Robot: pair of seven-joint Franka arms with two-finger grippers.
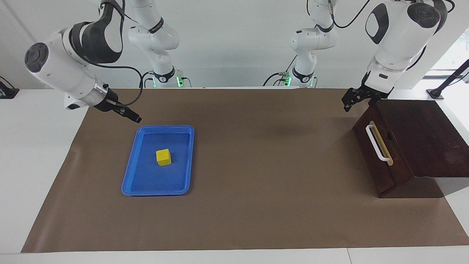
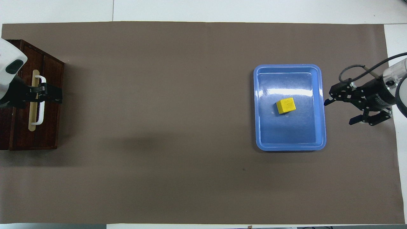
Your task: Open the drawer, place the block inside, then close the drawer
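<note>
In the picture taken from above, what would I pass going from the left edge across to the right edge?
Wooden box with the drawer and its white handle, the left tool over it → bare brown mat → blue tray holding the yellow block → right tool, open.

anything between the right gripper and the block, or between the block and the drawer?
Nothing visible blocks the open right gripper, beside the blue tray, from the block in it. Bare brown mat lies between tray and drawer. The drawer itself is shut; the open left gripper hangs above its handle, not touching it.
</note>
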